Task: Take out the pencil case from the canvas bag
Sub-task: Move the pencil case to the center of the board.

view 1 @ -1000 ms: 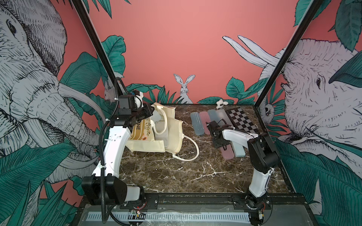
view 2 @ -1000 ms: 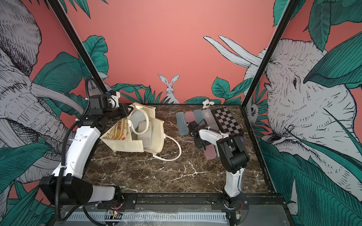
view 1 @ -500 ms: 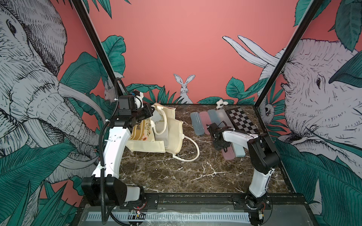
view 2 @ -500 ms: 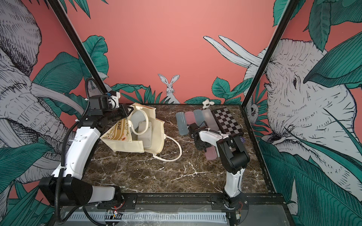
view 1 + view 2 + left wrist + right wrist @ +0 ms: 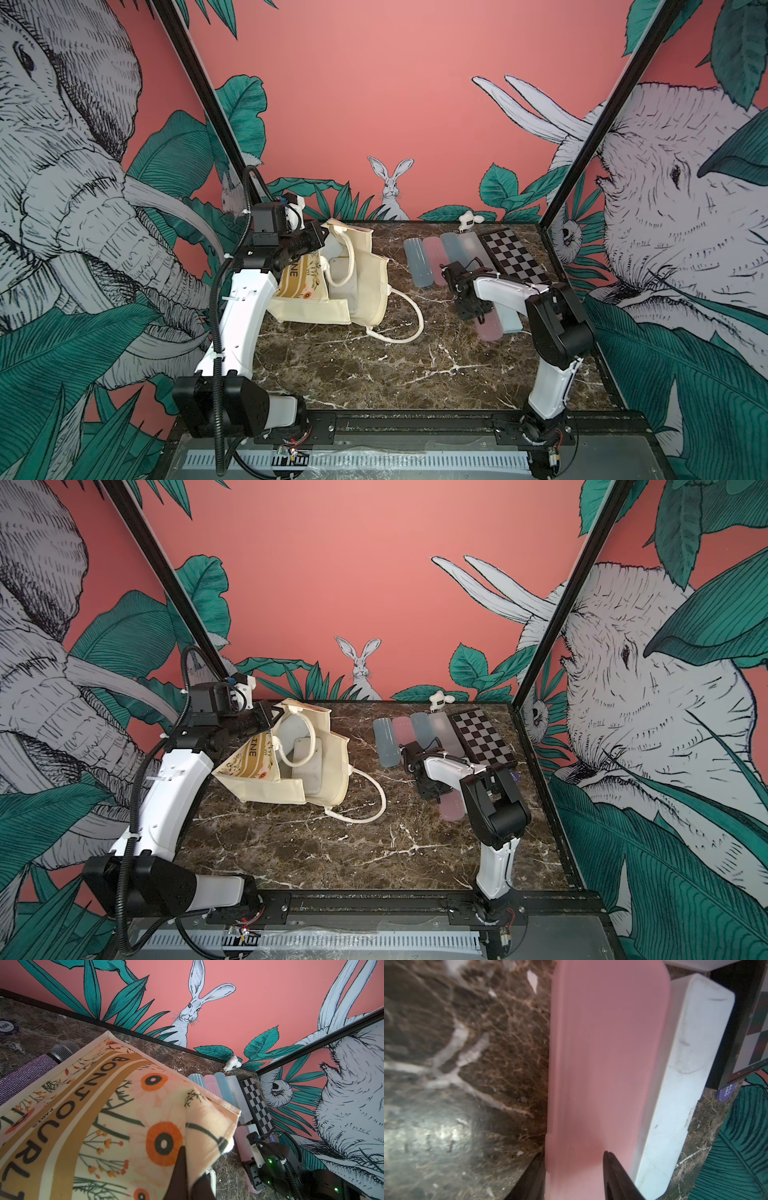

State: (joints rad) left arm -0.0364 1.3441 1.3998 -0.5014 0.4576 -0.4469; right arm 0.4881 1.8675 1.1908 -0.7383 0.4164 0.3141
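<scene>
The cream canvas bag (image 5: 361, 282) lies on its side at the left of the marble table, mouth facing right. My left gripper (image 5: 320, 237) is shut on the bag's upper rim and holds that printed face (image 5: 104, 1115) lifted. A pale flat rectangular thing (image 5: 307, 766) shows inside the mouth. At the right a pink pencil case (image 5: 488, 330) lies flat on the table. My right gripper (image 5: 574, 1152) is down over its near end, one jaw at its left edge and the other over its top, not shut on it. The pink case (image 5: 608, 1043) touches a pale blue case (image 5: 685, 1064) beside it.
Several pastel cases (image 5: 440, 257) lie in a row at the back right beside a checkerboard (image 5: 515, 257). One bag handle (image 5: 405, 320) loops out over the middle of the table. Behind the bag are a purple microphone (image 5: 31, 1072) and a chip (image 5: 7, 1026).
The right gripper's jaws have drawn in slightly on the pink case. It has moved slightly right, and the pink and pale blue cases have shifted with it. The left arm and the bag stand where they were.
</scene>
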